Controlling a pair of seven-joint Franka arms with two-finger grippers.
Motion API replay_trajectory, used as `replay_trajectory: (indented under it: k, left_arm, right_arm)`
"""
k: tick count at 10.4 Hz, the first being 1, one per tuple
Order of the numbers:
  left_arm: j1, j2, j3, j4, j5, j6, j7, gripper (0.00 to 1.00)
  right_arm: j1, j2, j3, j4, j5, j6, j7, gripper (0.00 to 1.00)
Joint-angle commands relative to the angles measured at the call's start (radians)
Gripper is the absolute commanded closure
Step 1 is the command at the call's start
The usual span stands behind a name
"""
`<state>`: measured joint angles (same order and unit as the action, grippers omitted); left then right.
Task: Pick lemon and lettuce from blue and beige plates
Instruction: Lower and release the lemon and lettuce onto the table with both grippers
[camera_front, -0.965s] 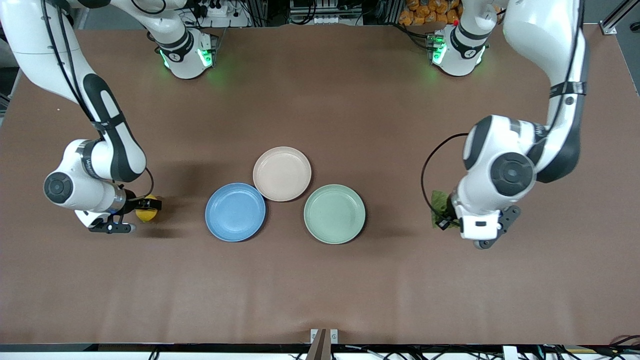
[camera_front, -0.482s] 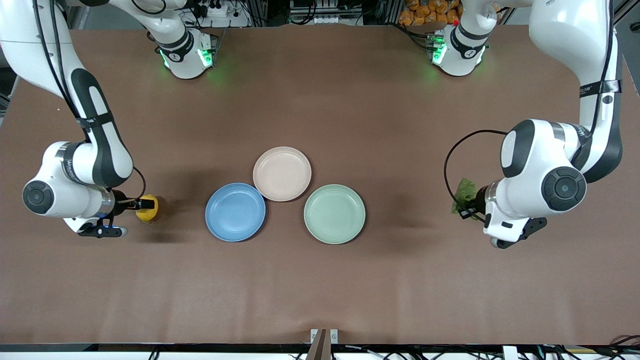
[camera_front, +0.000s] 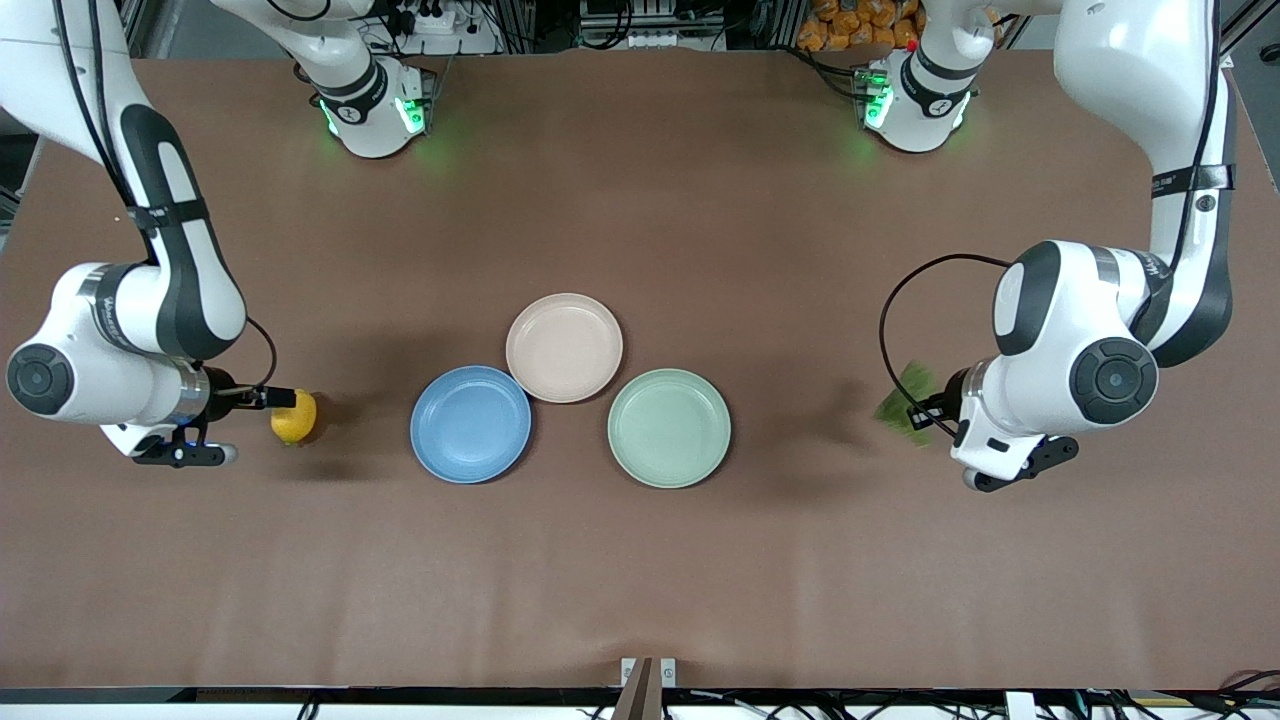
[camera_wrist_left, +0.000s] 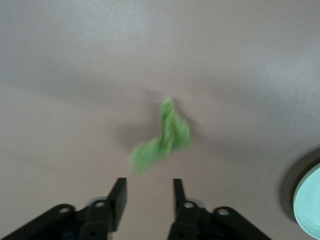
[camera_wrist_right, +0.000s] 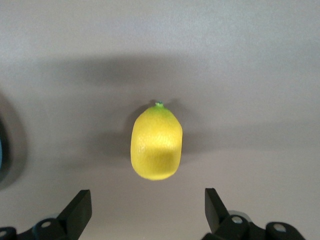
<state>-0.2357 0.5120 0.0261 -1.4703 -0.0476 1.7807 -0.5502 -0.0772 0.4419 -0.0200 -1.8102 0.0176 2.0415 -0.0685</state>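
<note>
Both items off their plates
Right gripper (camera_wrist_right: 145, 212), jaws apart, clears the lemon (camera_front: 293, 417) lying on the table; left gripper (camera_wrist_left: 148, 197), fingers parted, leaves the lettuce (camera_wrist_left: 164, 135) free, apparently released.

A high front camera faces both robots; each wrist camera looks closely down at the table (camera_front: 640, 580).

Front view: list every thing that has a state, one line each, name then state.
lemon: on the table, free, toward the right arm's end
lettuce: out of the claw, off every plate
blue plate: empty
beige plate: empty
mint-green plate: empty
right claw: open, beside the lemon
left claw: open, by the lettuce
</note>
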Motion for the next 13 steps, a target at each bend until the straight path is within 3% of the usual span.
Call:
replay_trajectory:
  k: [1,5,9,13]
  left_arm:
    - [0.038,-0.067,-0.002,-0.071,-0.018,-0.004,0.054,0.0]
    - [0.085,-0.112,0.0,-0.139,-0.015,0.008,0.157,0.0]
    - [0.084,-0.283,0.0,-0.425,-0.014,0.213,0.157,0.0]
    - [0.082,-0.439,-0.003,-0.586,-0.002,0.224,0.159,0.0]
  right_arm:
    - [-0.007,-0.113,0.006,-0.142,-0.015,0.04,0.018,0.0]
    - [-0.003,-0.215,0.006,-0.297,-0.015,0.131,0.018,0.0]
    - [-0.006,-0.307,0.006,-0.379,-0.016,0.131,0.012,0.0]
    - [-0.009,-0.361,0.006,-0.409,-0.016,0.123,0.012,0.0]
